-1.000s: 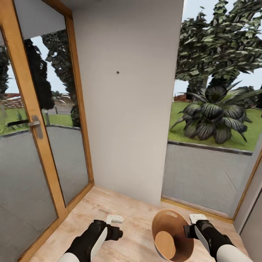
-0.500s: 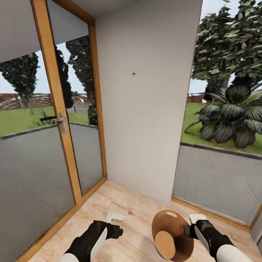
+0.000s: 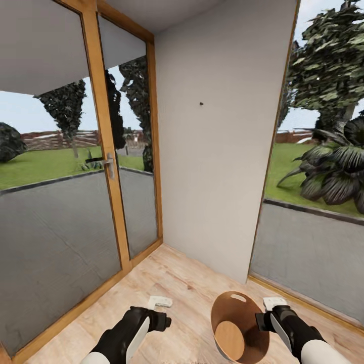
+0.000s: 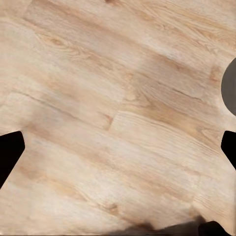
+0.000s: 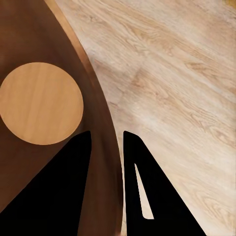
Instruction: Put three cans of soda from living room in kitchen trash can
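My right gripper is shut on the rim of the tash can, a round bin with a coppery-brown inner wall and an oval handle hole. The bin hangs tilted above the light wood floor, and its pale round bottom is bare. In the right wrist view the two dark fingers straddle the bin's wall, one inside and one outside. My left gripper hangs open over bare floor planks, its fingertips far apart at the picture's edges. The three can of soda are out of view.
I face a room corner. A wood-framed glass door with a metal handle stands at the left, a white wall ahead, and a tall window onto a garden at the right. Floor planks run up to them.
The whole picture has slid right, so the camera has turned left; more of the glass door shows. Both arms and the held bin keep their places in the frame.
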`<state>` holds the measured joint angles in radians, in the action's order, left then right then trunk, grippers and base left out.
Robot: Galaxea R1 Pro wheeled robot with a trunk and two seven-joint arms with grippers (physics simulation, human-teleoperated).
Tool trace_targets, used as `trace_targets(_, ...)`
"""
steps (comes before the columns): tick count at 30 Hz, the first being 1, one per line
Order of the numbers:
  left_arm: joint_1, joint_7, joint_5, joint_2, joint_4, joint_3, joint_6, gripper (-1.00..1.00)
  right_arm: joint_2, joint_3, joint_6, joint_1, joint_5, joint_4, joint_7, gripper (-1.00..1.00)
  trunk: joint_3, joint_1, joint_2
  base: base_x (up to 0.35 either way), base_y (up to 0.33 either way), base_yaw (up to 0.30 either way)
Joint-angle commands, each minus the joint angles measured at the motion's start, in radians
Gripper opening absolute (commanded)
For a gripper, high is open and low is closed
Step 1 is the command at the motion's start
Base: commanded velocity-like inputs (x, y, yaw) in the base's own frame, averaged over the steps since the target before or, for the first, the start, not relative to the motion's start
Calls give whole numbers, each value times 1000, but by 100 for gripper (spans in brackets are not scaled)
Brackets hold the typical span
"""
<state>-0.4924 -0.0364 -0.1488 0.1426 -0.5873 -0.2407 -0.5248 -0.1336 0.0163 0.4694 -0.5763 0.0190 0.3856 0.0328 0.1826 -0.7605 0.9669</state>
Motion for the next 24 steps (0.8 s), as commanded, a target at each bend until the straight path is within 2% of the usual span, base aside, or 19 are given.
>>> trace_targets(1,0,0,0,0,1,0,0,100,0,2,0,-1,-8,1,4,-100,0,0,0,-299,-127,253)
trace_targets(12,0,1,0,0,1,0,0,100,0,2,0,-1,-8,1,4,-100,0,0,0,-301,-109,253)
trace_targets(24,0,1,0,0,1,0,0,100,-1,4,0,-1,-8,1,4,-100,0,0,0,-329,-52,253)
